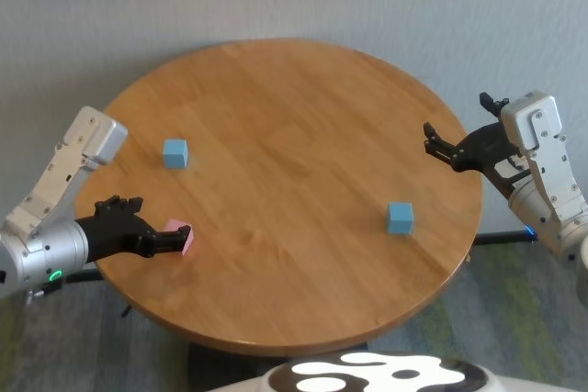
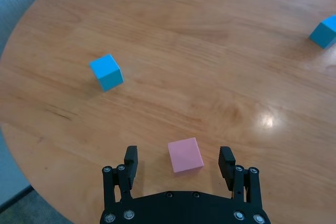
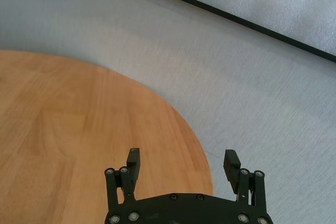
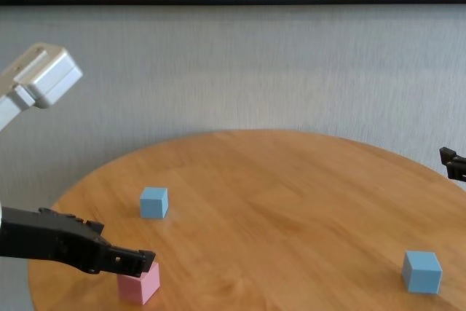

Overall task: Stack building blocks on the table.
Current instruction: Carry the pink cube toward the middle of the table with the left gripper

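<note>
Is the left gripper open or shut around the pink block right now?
Open. The left gripper has its fingers just above the pink block, not yet around it.

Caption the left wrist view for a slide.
Open left gripper hovers near the pale pink matte cube on the round honey-brown wooden table.

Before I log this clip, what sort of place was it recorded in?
Probably an office or lab corner rather than a home: a round wooden table stands alone against a plain grey wall, on grey carpet, and carries only three small cubes.
</note>
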Motion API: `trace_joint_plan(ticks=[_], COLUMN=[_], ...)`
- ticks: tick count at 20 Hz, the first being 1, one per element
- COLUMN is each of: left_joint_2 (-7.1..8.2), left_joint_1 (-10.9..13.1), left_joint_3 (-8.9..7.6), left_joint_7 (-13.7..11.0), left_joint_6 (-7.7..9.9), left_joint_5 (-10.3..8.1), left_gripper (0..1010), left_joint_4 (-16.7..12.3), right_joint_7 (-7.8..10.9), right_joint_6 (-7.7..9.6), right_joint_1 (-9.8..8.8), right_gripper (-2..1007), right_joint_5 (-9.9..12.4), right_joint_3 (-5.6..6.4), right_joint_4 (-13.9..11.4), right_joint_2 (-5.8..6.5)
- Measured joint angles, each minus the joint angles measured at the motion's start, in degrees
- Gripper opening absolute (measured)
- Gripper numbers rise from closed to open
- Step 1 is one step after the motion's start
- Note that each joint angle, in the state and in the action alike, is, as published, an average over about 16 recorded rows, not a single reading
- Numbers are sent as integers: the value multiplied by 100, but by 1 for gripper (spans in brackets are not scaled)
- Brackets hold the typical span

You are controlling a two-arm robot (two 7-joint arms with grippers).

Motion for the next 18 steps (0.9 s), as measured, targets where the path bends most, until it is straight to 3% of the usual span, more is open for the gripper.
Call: trace_joint_plan(ticks=[18], left_joint_2=[-294], left_joint_1=[-256], left_joint_3=[96], left_joint_7=[-289], left_joint_6=[173], left_joint_5=[275], left_gripper=[1001], left_joint_4=[406], right_joint_7=[0], right_joint_6=[0], right_joint_1=[0], right_gripper=[1005], right_joint_5=[0], right_joint_3=[0], right_joint_4=[0], right_joint_2=[0])
